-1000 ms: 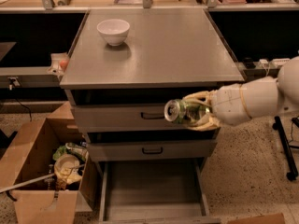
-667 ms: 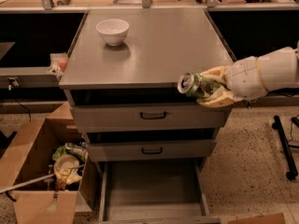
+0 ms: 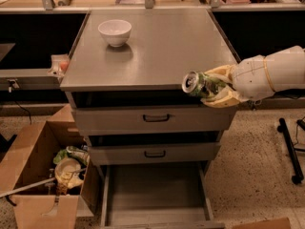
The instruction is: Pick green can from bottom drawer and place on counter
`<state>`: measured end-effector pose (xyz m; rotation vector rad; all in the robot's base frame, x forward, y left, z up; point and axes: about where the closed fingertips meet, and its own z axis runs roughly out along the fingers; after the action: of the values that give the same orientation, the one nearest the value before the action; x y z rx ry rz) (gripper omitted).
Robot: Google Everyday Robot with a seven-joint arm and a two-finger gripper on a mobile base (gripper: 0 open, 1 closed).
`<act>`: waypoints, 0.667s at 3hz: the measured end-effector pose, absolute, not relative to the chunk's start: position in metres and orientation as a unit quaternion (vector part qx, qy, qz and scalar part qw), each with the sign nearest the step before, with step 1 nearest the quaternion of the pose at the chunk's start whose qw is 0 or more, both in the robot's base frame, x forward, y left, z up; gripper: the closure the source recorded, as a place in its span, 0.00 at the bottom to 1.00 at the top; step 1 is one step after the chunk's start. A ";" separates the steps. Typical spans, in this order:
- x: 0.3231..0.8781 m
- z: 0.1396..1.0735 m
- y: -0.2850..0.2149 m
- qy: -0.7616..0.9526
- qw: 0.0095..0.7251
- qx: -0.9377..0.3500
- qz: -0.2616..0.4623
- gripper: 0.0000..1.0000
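A cardboard box (image 3: 40, 175) stood on the floor well to the left of the jaws and far below them. It held a jumble of rubbish that was hard to make out, and its near edge was cut off by the frame. A white bowl (image 3: 115, 31) sat upright on the counter (image 3: 157, 56), well to the left of the jaws and farther back. Below and left of the jaws, the two upper drawers (image 3: 152, 118) showed grey fronts with dark handles, each a little way out. The bottom drawer (image 3: 155, 194) lay pulled out far beneath the jaws, its floor bare and its front cut off at the lower edge.

The gripper (image 3: 210, 87) hung at the counter's front right corner, level with its thin edge. Its tan jaws pinched the green can (image 3: 195, 83), one above and one below. The can lay on its side, its round silver end facing left, and the fingers hid much of its body. It could not be told whether the can touched the counter. To the right of the jaws, the white arm (image 3: 271, 75) ran out of the frame. A black stand (image 3: 291, 149) stood on the floor below it.
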<state>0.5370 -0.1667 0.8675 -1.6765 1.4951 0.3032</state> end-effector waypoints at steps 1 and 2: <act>0.562 0.878 -0.164 0.611 0.438 -0.645 0.137 1.00; 0.607 0.896 -0.166 0.646 0.434 -0.612 0.137 1.00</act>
<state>0.6070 -0.1659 0.8964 -1.5248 1.6098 0.3418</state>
